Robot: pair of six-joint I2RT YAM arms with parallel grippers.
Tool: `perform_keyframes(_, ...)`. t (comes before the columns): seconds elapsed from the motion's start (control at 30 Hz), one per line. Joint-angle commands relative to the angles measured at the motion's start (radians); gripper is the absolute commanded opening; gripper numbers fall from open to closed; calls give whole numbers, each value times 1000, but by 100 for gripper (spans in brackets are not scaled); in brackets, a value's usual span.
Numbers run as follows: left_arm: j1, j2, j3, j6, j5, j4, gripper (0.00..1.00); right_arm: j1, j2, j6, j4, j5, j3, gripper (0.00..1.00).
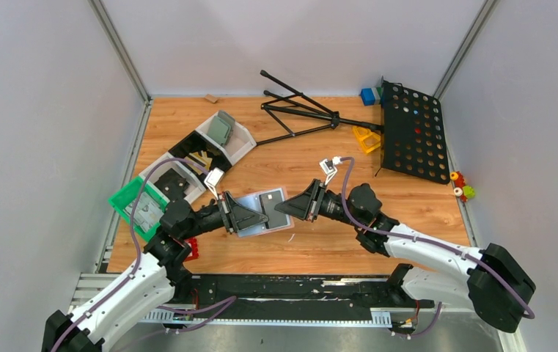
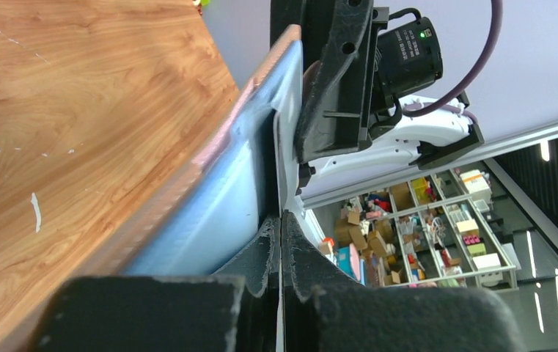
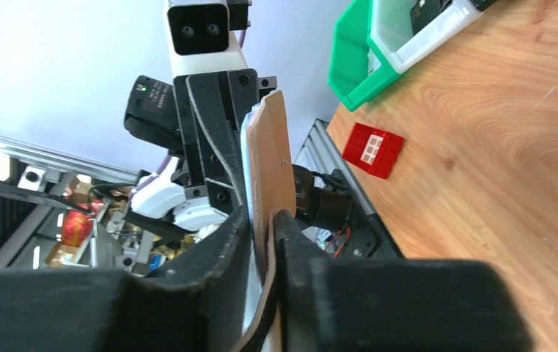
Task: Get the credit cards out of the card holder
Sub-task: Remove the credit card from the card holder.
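clamping opposite edges of the card holder (image 1: 262, 217), left jaws and right jaws

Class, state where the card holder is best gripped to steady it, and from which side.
Pinch the card holder at its left edge, coming from the left as the left gripper does. It is thin and flat, so fingers close across its faces, and that end leaves the black panel uncovered.

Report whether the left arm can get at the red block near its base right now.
Probably not yet: the left gripper is shut on the card holder, which the right gripper also pinches. The red block itself lies bare on the table close by.
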Motion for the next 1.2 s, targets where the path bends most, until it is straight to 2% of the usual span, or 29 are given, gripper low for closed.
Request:
perform_keyframes(0.0, -8, -39, 36, 46, -11, -42, 0, 15, -56, 16, 35, 3, -5, 25)
perform_keyframes(0.03, -8, -42, 38, 48, -13, -51, 0, 15, -62, 15, 38, 6, -9, 28)
perform_keyframes(0.1, -8, -39, 35, 44, -9, -54, 0, 14, -76, 19, 39, 13, -13, 29)
perform_keyframes(0.33, -8, -30, 15, 15, -4, -6, 0, 3, -97, 40, 8, 15, -16, 0)
perform_keyframes(0.63, -8, -52, 9, 25, -18, -33, 0, -41, -127, 78, 26, 2, -50, 0)
perform_keyframes(0.8, -8, -24, 5, 1, 2, 32, 0, -43, -95, 97, 77, -37, -47, 0)
perform_keyframes(0.9, -7, 14, 7, -21, 43, 98, 9, -42, -65, 116, 121, -64, -47, 0)
perform_keyframes(1.07, -8, 57, 8, -43, 70, 157, 17, -42, -38, 134, 165, -85, -46, 0)
perform_keyframes(1.17, -8, 46, 7, -40, 62, 153, 9, -42, -45, 134, 162, -80, -51, 0)
